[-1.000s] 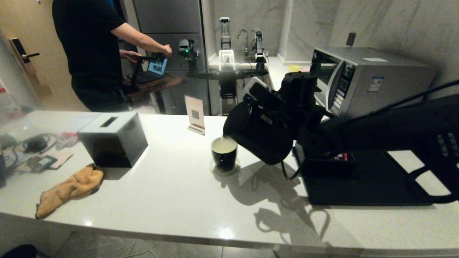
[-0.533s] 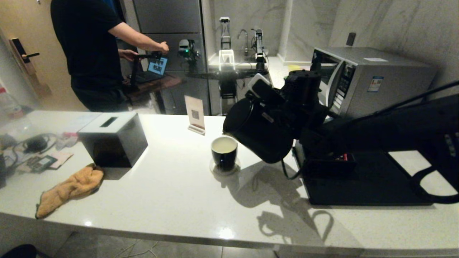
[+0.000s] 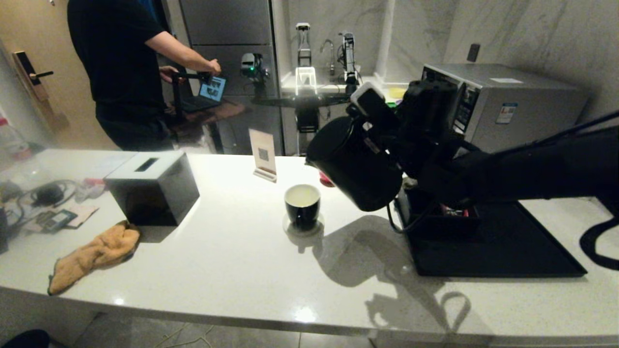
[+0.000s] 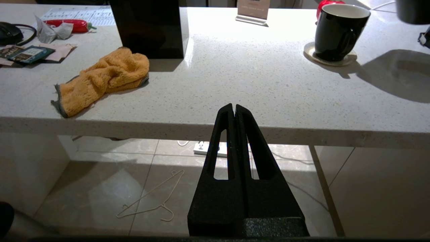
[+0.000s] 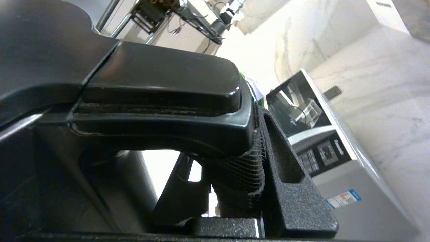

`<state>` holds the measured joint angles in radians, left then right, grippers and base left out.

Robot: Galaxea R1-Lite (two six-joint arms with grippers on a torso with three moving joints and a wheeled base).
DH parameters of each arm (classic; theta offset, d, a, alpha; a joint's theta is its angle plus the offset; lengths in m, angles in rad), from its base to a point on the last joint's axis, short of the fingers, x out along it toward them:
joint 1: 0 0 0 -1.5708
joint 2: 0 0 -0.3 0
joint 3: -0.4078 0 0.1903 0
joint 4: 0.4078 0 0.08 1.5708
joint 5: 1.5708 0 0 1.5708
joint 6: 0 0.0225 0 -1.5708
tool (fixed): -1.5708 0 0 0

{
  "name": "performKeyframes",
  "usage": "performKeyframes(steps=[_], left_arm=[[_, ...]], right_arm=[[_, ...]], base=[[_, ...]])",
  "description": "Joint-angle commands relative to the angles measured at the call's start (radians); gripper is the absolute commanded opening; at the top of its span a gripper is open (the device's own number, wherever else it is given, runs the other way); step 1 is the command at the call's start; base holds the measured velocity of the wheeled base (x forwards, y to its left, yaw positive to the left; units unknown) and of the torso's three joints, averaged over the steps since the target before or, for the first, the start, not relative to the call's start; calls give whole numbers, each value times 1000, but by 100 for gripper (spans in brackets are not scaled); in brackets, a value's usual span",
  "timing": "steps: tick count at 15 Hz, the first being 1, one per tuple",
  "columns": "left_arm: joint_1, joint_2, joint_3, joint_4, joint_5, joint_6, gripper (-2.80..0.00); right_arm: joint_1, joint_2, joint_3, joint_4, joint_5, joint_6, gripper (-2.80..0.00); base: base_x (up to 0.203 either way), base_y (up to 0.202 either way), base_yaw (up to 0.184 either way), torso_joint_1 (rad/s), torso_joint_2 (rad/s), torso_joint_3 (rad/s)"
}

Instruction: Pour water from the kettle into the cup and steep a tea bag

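The left gripper (image 4: 234,109) hung parked out past the counter's (image 3: 232,261) near edge, its fingers pressed together on nothing. On the speckled white counter the cup (image 3: 302,206) sat on a pale round coaster (image 4: 331,60), glossy black outside and white within, with pale water (image 3: 302,195) near its rim. A second earlier the kettle's spout had been tipped down at the cup's lip; now the kettle (image 3: 355,164) had risen and swung back toward the robot's right, clear of the cup, over the white counter between cup and tray. That suggested pouring was finished and the tea bag came next. The right gripper (image 5: 235,181) was clamped on the matte kettle's thick loop handle. Farther back stood a steel microwave (image 3: 503,104).
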<state>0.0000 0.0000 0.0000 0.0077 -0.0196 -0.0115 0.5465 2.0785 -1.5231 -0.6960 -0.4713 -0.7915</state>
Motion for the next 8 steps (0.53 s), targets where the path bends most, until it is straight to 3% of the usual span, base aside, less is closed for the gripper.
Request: performKeyframes(steps=[1, 8], left_arm=[[0, 0, 0, 0, 0, -1, -280], [0, 0, 0, 0, 0, -1, -280]], right_arm=[[-16, -34, 14, -4, -4, 7, -280], [-79, -122, 105, 6, -27, 171, -280]], base=[[0, 0, 0, 0, 0, 0], [0, 0, 0, 0, 0, 0]])
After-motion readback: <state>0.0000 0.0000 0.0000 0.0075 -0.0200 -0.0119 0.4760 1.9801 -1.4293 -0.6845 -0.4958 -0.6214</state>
